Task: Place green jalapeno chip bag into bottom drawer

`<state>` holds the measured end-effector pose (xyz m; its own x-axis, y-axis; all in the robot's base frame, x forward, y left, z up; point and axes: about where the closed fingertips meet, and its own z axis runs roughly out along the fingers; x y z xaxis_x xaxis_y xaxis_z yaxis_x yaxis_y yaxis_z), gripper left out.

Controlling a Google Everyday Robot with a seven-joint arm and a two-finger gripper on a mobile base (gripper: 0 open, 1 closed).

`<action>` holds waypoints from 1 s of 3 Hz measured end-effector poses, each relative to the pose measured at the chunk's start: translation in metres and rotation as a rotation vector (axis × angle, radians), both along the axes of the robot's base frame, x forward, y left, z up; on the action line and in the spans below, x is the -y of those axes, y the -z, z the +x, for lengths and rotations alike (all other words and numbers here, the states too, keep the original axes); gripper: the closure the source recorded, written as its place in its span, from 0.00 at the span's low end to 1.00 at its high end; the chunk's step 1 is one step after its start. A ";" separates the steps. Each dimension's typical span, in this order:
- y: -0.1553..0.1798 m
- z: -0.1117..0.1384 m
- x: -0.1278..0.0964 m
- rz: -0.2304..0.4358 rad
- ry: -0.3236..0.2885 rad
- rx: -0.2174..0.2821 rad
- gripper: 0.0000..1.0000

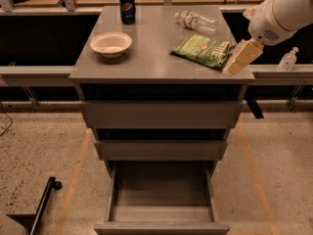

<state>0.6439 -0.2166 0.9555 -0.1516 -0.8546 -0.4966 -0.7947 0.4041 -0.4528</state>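
The green jalapeno chip bag (pixel 202 49) lies flat on the grey cabinet top (pixel 156 65), toward its right side. The gripper (pixel 234 66) hangs from the white arm at the upper right, its pale tips just right of the bag, near the cabinet top's right front corner. It holds nothing. The bottom drawer (pixel 162 199) is pulled out at the foot of the cabinet and its box is empty. The two grey drawers above it are pulled out only a little.
A white bowl (pixel 111 43) and a dark soda can (pixel 127 7) stand on the left of the cabinet top. A clear water bottle (pixel 198 21) lies at the back right. A small bottle (pixel 288 59) stands on the ledge at right. A black bar (pixel 41 204) lies on the floor at lower left.
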 end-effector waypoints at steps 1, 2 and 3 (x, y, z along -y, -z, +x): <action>0.008 0.007 0.000 0.032 0.056 -0.008 0.00; 0.016 0.035 -0.005 0.095 0.102 0.007 0.00; 0.032 0.069 -0.007 0.148 0.138 0.003 0.00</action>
